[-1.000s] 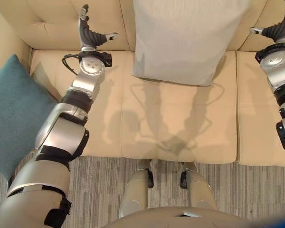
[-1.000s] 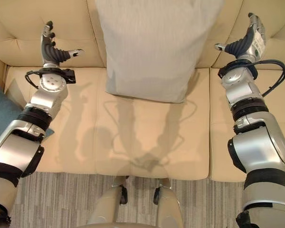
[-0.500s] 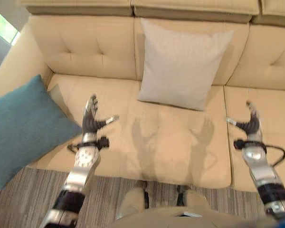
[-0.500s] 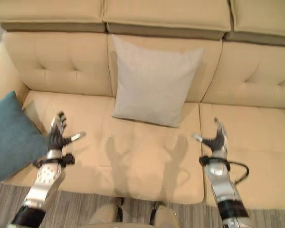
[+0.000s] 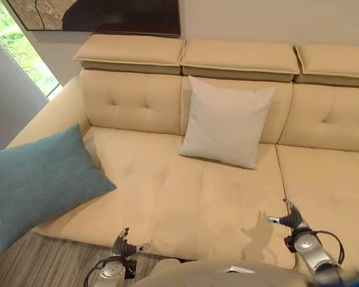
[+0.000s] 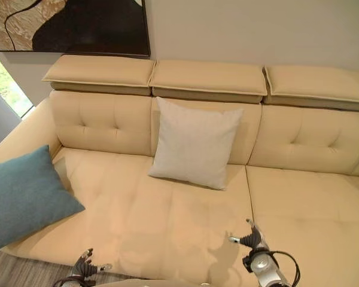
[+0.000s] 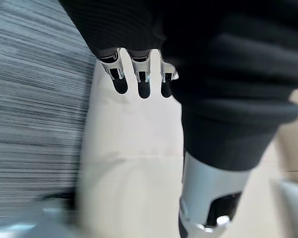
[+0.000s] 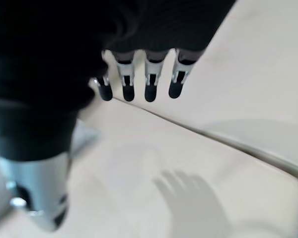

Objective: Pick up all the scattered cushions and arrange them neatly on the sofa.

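Against the middle backrest of the beige sofa [image 5: 167, 197] a pale grey cushion [image 5: 226, 121] stands upright. At the sofa's left end a teal cushion [image 5: 39, 179] leans on the armrest, hanging over the seat's edge. Low in front, the left robot hand [image 5: 124, 244] and the right robot hand [image 5: 293, 219] hover with fingers straight and spread, holding nothing. A framed picture [image 6: 72, 27] hangs on the wall.

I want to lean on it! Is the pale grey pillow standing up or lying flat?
Standing up: the pale grey square cushion leans against the cream sofa backrest.
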Motion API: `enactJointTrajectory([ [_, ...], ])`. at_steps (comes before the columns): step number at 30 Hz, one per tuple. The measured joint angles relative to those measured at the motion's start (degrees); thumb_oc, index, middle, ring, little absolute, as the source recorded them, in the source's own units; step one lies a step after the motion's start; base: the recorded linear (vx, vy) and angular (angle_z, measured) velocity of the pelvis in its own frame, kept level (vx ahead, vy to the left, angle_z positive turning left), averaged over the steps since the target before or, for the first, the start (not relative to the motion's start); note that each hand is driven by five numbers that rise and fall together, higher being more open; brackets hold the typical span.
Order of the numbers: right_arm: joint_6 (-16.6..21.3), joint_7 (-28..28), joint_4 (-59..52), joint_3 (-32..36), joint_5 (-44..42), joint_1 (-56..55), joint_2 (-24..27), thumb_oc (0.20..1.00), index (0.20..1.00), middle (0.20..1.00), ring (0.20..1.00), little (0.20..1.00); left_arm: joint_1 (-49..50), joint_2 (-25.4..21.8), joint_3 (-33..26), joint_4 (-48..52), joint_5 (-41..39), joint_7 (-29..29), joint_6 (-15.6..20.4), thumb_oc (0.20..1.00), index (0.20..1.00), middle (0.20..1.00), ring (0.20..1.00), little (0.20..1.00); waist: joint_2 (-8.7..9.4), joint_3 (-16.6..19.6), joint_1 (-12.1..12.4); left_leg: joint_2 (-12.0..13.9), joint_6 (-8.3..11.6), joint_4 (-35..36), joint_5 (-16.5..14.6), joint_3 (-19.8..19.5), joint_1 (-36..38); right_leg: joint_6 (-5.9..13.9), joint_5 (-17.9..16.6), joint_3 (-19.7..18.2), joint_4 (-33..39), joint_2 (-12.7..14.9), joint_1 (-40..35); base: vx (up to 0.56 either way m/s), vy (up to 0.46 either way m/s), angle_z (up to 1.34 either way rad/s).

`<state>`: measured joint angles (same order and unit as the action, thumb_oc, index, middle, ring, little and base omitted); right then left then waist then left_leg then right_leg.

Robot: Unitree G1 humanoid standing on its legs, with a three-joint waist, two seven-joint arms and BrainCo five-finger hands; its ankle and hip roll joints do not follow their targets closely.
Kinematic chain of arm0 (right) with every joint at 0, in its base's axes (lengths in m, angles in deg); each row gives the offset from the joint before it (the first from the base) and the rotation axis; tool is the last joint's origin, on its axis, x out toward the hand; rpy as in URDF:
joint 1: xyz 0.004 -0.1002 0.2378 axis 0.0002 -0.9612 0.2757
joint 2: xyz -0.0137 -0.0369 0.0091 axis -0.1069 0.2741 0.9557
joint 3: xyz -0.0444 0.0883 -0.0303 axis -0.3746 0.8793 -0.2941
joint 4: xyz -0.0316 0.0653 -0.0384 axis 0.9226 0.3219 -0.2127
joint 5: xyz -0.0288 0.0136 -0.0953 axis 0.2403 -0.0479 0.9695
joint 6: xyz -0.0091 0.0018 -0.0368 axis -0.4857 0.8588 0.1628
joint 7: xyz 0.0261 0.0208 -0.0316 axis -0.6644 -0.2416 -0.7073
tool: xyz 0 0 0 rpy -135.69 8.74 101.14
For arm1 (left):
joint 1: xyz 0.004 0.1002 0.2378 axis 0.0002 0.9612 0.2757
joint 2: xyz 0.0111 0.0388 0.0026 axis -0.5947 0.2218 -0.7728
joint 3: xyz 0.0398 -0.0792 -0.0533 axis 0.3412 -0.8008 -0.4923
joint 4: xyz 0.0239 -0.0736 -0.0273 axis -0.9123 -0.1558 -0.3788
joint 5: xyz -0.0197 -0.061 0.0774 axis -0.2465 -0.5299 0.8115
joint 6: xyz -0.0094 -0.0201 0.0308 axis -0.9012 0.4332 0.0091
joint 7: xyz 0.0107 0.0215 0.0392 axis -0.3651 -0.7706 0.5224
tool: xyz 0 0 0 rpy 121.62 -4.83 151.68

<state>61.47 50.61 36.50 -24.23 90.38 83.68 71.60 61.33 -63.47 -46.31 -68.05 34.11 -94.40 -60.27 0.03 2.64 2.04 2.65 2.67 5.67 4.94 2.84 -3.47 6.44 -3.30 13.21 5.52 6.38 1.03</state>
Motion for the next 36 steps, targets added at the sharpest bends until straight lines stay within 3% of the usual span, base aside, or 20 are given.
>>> enactJointTrajectory([
  [4, -0.29, 0.40, 9.05, 0.00, -1.07, -0.19, -2.76, 1.000, 1.000, 1.000, 1.000, 1.000, -1.58, 0.55, -0.27, -6.13, 2.23, 0.39, -0.23, 1.000, 1.000, 1.000, 1.000, 1.000, 0.30, -0.07, 0.54, -0.14, -0.04, -0.01, -0.17, 0.00, 0.49, -0.37, 0.29, 0.02, -0.16, 0.13, -0.75, -0.02, 0.061, 0.00],
  [11, -0.27, 1.00, 9.03, 0.07, -2.06, -0.81, -3.35, 1.000, 1.000, 1.000, 1.000, 1.000, -0.87, 0.55, -0.23, -6.32, 4.51, 0.39, -0.35, 1.000, 1.000, 1.000, 1.000, 1.000, 0.37, -1.50, 0.82, -0.86, -0.27, -0.28, -0.31, 0.28, 0.72, 0.09, 0.00, -0.12, -0.25, 0.82, -0.51, -0.10, 0.068, -0.03],
  [15, -1.93, 1.15, 9.54, -1.30, -1.96, 3.55, -3.07, 1.000, 1.000, 1.000, 1.000, 1.000, -4.98, -0.01, 1.41, -6.25, 6.05, 0.40, -0.57, 1.000, 1.000, 1.000, 1.000, 1.000, 0.28, -8.35, 1.80, -2.21, -2.14, -0.97, 0.28, 1.66, 0.17, 0.81, 2.48, -1.80, -10.61, 3.02, 5.05, -0.20, 0.013, -0.14],
  [17, -2.10, 1.19, 9.29, -1.19, -2.08, 5.33, -3.15, 1.000, 1.000, 1.000, 1.000, 1.000, -6.73, -0.68, 1.51, -6.07, 6.17, 0.35, -0.58, 1.000, 1.000, 1.000, 1.000, 1.000, 0.53, -9.94, 2.05, -2.71, -2.63, -0.94, 0.67, 1.14, -0.61, 1.08, 3.64, -1.98, -12.36, 3.59, 5.85, -0.15, -0.056, 0.22],
  [18, -2.07, 1.16, 8.85, -1.12, -2.47, 5.35, -3.19, 1.000, 1.000, 1.000, 1.000, 1.000, -7.10, -1.04, 1.01, -4.62, 6.17, 0.32, -0.49, 1.000, 1.000, 1.000, 1.000, 1.000, 0.08, -10.03, 2.04, -2.33, -2.71, -1.94, 0.64, -0.93, -2.16, 1.07, 8.04, -4.53, -19.28, 2.11, 7.17, -0.07, -0.149, 0.92],
  [19, -2.03, 1.19, 8.82, -1.23, -2.72, 5.41, -3.29, 1.000, 1.000, 1.000, 1.000, 1.000, -7.35, -1.88, 1.49, -3.61, 6.21, 0.31, -0.12, 1.000, 1.000, 1.000, 1.000, 1.000, 0.20, -9.33, 2.31, -1.64, -2.03, -2.42, 1.63, -3.60, -3.93, 0.64, 13.60, -7.77, -24.78, -1.49, 7.16, -0.05, -0.266, 1.04],
  [20, -2.08, 1.19, 8.96, -1.20, -3.03, 5.94, -3.32, 1.000, 1.000, 1.000, 1.000, 1.000, -7.08, -2.11, 1.48, -3.99, 6.20, 0.30, -0.37, 1.000, 1.000, 1.000, 1.000, 1.000, 0.81, -8.89, 3.07, -1.66, -1.35, -2.27, 2.26, -4.55, -4.72, -0.70, 15.77, -7.76, -21.63, -2.32, 5.63, -0.05, -0.279, 0.82],
  [21, -2.08, 1.15, 8.93, -1.17, -3.83, 6.70, -3.01, 1.000, 1.000, 1.000, 1.000, 1.000, -6.57, -1.37, 1.50, -4.37, 6.18, 0.27, -1.08, 1.000, 1.000, 1.000, 1.000, 1.000, -0.11, -8.57, 3.61, -0.81, 0.06, -2.00, 3.16, -5.68, -4.71, -3.23, 14.37, -6.75, -16.48, -3.81, 2.88, -0.11, -0.257, 0.48],
  [23, -2.01, 1.14, 8.94, -2.32, -4.26, 6.17, -2.89, 1.000, 1.000, 1.000, 1.000, 1.000, -4.88, -0.63, 1.66, -4.36, 6.14, 0.26, -1.31, 1.000, 1.000, 1.000, 1.000, 1.000, -1.50, -6.31, 4.21, 1.13, 1.64, -2.27, 3.34, -7.58, -6.15, -5.03, 11.33, -4.65, -10.23, -6.86, 0.47, -0.20, -0.234, 0.63],
  [24, -1.63, 0.94, 8.49, -2.30, -4.49, 6.96, -2.46, 1.000, 1.000, 1.000, 1.000, 1.000, -4.97, -0.40, 3.53, -4.60, 6.10, 0.27, -1.36, 1.000, 1.000, 1.000, 1.000, 1.000, -2.79, -5.99, 4.17, 2.19, 3.98, -3.69, 5.96, -11.48, -9.32, -6.21, 11.04, -3.19, -11.45, -9.75, 1.33, -0.30, -0.235, 1.34],
  [25, -1.71, 0.90, 8.77, -2.29, -4.84, 6.87, -2.28, 1.000, 1.000, 1.000, 1.000, 1.000, -6.45, -0.53, 4.49, -3.91, 6.12, 0.27, -1.13, 1.000, 1.000, 1.000, 1.000, 1.000, -2.35, -5.99, 3.49, 1.88, 7.51, -4.17, 8.96, -13.69, -12.41, -7.70, 11.90, -3.61, -11.15, -10.02, 2.80, -0.25, -0.131, 1.73],
  [26, -1.64, 0.88, 9.43, -2.27, -4.94, 6.95, -1.81, 1.000, 1.000, 1.000, 1.000, 1.000, -8.48, 0.03, 4.90, -3.82, 6.05, 0.23, -0.82, 1.000, 1.000, 1.000, 1.000, 1.000, -2.07, -6.32, 4.99, 2.01, 9.25, -3.89, 14.37, -14.36, -15.32, -11.10, 11.30, -0.97, -12.14, -11.22, 4.77, -0.28, -0.102, 1.44],
  [27, -1.67, 0.74, 9.96, -2.26, -5.21, 8.17, -1.56, 1.000, 1.000, 1.000, 1.000, 1.000, -9.33, 0.15, 5.37, -3.83, 6.04, 0.26, -0.55, 1.000, 1.000, 1.000, 1.000, 1.000, -1.35, -6.80, 5.27, 1.59, 6.58, -4.85, 16.55, -13.91, -17.33, -12.79, 11.81, 1.19, -13.83, -10.51, 6.88, -0.22, -0.053, 1.02],
  [28, -1.36, 0.46, 9.52, -2.29, -5.35, 8.54, -1.61, 1.000, 1.000, 1.000, 1.000, 1.000, -9.21, -0.02, 5.34, -4.68, 5.99, 0.28, -1.22, 1.000, 1.000, 1.000, 1.000, 1.000, 0.49, -7.62, 4.59, 0.08, 8.05, -6.72, 14.16, -11.38, -17.51, -14.43, 10.76, 2.64, -13.39, -9.07, 6.94, -0.19, -0.056, 0.69],
  [29, -1.34, 0.40, 9.65, -2.25, -5.40, 8.50, -1.50, 1.000, 1.000, 1.000, 1.000, 1.000, -9.04, -0.37, 5.13, -5.42, 5.95, 0.24, -1.36, 1.000, 1.000, 1.000, 1.000, 1.000, 2.78, -7.80, 4.31, -1.32, 6.43, -8.74, 8.61, -7.03, -16.73, -14.94, 8.97, 3.20, -11.24, -7.57, 6.45, -0.13, -0.039, 0.75],
  [30, -1.57, 0.27, 9.81, -2.18, -5.59, 8.59, -1.07, 1.000, 1.000, 1.000, 1.000, 1.000, -8.92, -0.51, 4.62, -6.15, 5.97, 0.20, -1.32, 1.000, 1.000, 1.000, 1.000, 1.000, 3.77, -8.05, 3.42, -1.61, 5.75, -11.45, 4.47, -4.21, -15.79, -14.27, 6.81, 4.15, -8.18, -7.12, 5.55, -0.14, -0.014, 0.59],
  [33, -1.66, 0.04, 11.14, -2.26, -6.58, 7.50, -0.71, 1.000, 1.000, 1.000, 1.000, 1.000, -8.80, -0.58, 3.10, -6.86, 6.00, -0.23, -1.37, 1.000, 1.000, 1.000, 1.000, 1.000, 5.03, -9.10, 0.48, -1.06, 6.07, -20.80, -4.78, -1.35, -9.86, -13.19, 3.45, 9.23, -3.04, -6.12, 4.41, -0.11, 0.028, 0.87],
  [34, -1.79, 0.11, 11.56, -2.23, -6.59, 6.21, -0.80, 1.000, 1.000, 1.000, 1.000, 1.000, -9.22, -0.55, 2.47, -6.82, 5.98, -0.55, -1.37, 1.000, 1.000, 1.000, 1.000, 1.000, 4.95, -9.04, -0.72, -0.46, 5.48, -21.63, -6.05, -0.16, -8.03, -12.24, 3.18, 10.18, -2.06, -6.26, 4.27, -0.01, 0.060, 1.17],
  [36, -2.06, 0.61, 11.92, -1.83, -6.95, 6.03, -1.01, 1.000, 1.000, 1.000, 1.000, 1.000, -9.78, -0.36, 2.53, -6.43, 5.99, -0.36, -1.37, 1.000, 1.000, 1.000, 1.000, 1.000, 4.73, -9.39, -1.03, 0.59, 4.60, -16.28, -7.90, 2.83, -1.32, -9.87, 2.21, 11.93, -1.00, -6.32, 5.24, -0.02, 0.136, 0.63],
])
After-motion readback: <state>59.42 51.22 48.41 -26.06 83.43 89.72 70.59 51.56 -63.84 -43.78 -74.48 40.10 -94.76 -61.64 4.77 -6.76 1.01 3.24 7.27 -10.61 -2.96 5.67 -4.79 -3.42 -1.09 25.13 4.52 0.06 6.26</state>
